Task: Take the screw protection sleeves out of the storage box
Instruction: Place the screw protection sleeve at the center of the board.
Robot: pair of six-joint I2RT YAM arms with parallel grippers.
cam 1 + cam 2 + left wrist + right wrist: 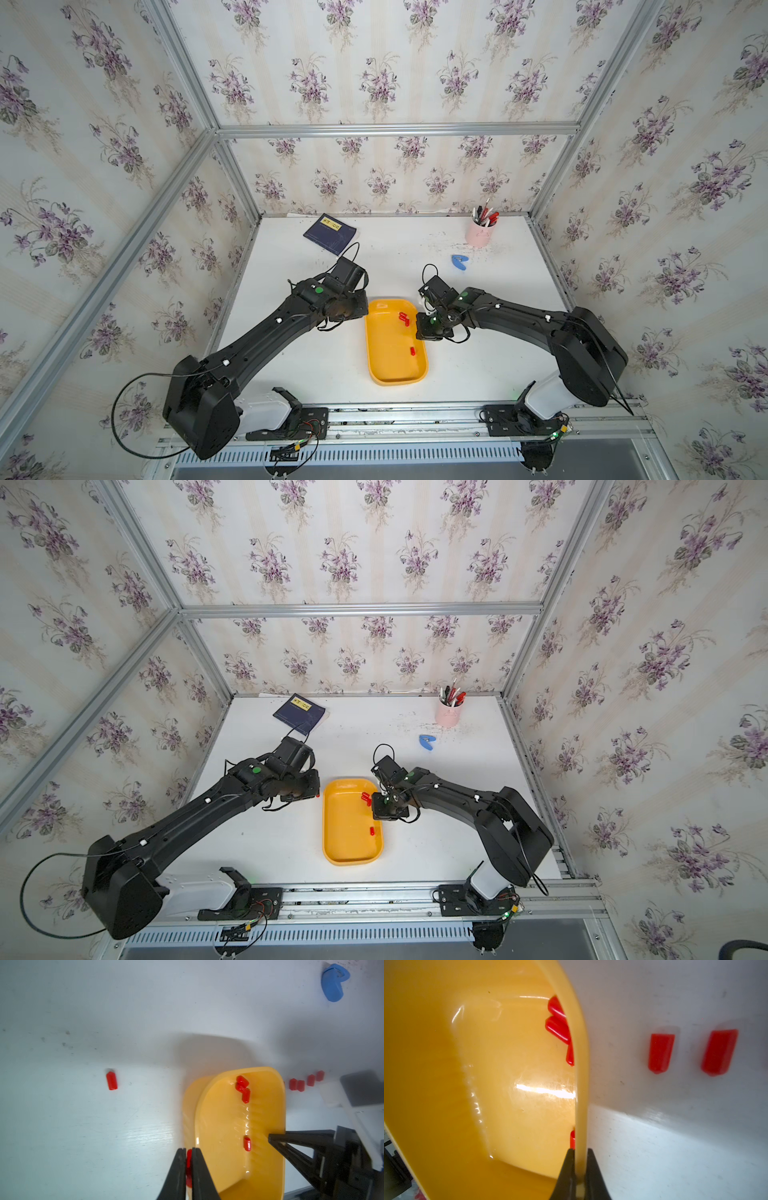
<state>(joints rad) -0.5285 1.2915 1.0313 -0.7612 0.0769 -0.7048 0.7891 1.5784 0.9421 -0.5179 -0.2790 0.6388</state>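
Pinching one tiny bright red plastic screw protection sleeve (188, 1159) between its black fingers, the left claw (188, 1152) is holding it over the white table (83, 1136). It is just beside the left rim of the shallow yellow-orange plastic storage box (220, 1122). Its jaws are standing almost together, closed on that sleeve; the sleeve is lifted clear of the table.

The right claw (579, 1152) is clamping the box's right rim, one finger sitting inside the wall and one outside.

Four sleeves are lying inside the box. Three are huddling together (403, 319) toward the far end, and a single one (412, 351) is resting nearer the middle.

Outside it, a lone sleeve (111, 1081) is lying on the table to the left, and five more (301, 1083) are sitting in a loose row just beyond the right rim.

A blue plastic clip (460, 262), a pink pen cup (480, 233) and a dark blue book (330, 233) are sitting toward the table's far edge, well apart from the box.
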